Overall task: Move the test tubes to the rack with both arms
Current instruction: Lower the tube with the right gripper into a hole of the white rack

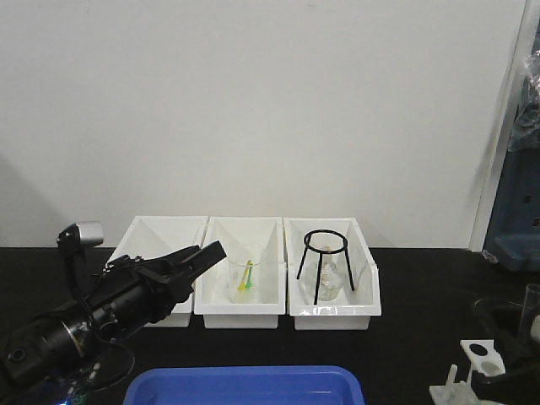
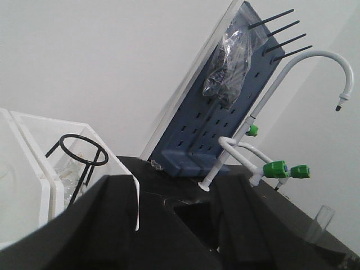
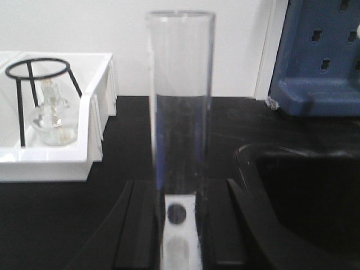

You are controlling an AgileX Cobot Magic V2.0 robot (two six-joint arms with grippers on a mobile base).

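Observation:
In the right wrist view my right gripper is shut on a clear test tube. It holds the tube upright, with its lower end just above the white rack and its round holes. In the front view the rack sits at the front right, and the tube shows at the right edge. My left gripper is open and empty, raised in front of the left and middle bins. In the left wrist view its fingers stand wide apart with nothing between them. That view also shows the tube at the lower right.
Three white bins stand in a row at the back. The middle one holds a beaker, the right one a black wire tripod and a flask. A blue tray lies at the front. A sink, a faucet and a blue peg board are on the right.

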